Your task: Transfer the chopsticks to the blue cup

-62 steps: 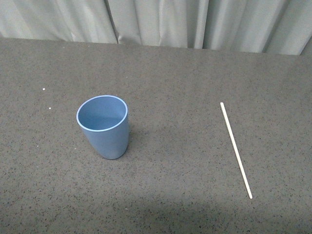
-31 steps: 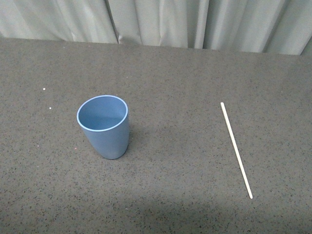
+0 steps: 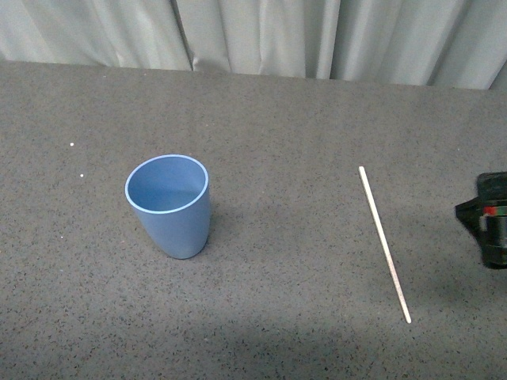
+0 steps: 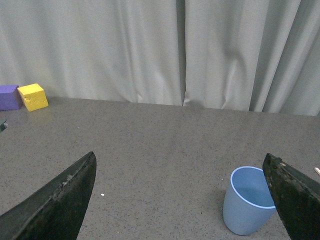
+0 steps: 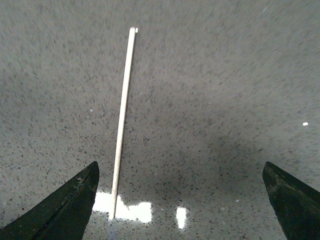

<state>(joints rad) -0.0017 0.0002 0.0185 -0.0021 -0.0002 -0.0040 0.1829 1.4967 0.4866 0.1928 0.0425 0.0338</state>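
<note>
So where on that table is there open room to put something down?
The widest bare patch lies between the cup and the chopstick. The strip from both back to the curtain is also free. Tightest is the right edge, where the right gripper hangs beside the chopstick.

In the front view, the right arm point(image 3: 489, 219) is cut off by the picture's edge, and only part of its gripper shows there. In the left wrist view, the fingers point(image 4: 55, 205) of the left gripper point(image 4: 179, 155) run out of the picture. One finger covers the side of the blue cup point(image 4: 247, 207), the chopsticks point(image 4: 317, 171) show only a tip, and the edge cuts a purple block point(image 4: 9, 97). In the right wrist view, the fingers point(image 5: 65, 207) of the right gripper point(image 5: 181, 163) are cut off at the picture's corners.
</note>
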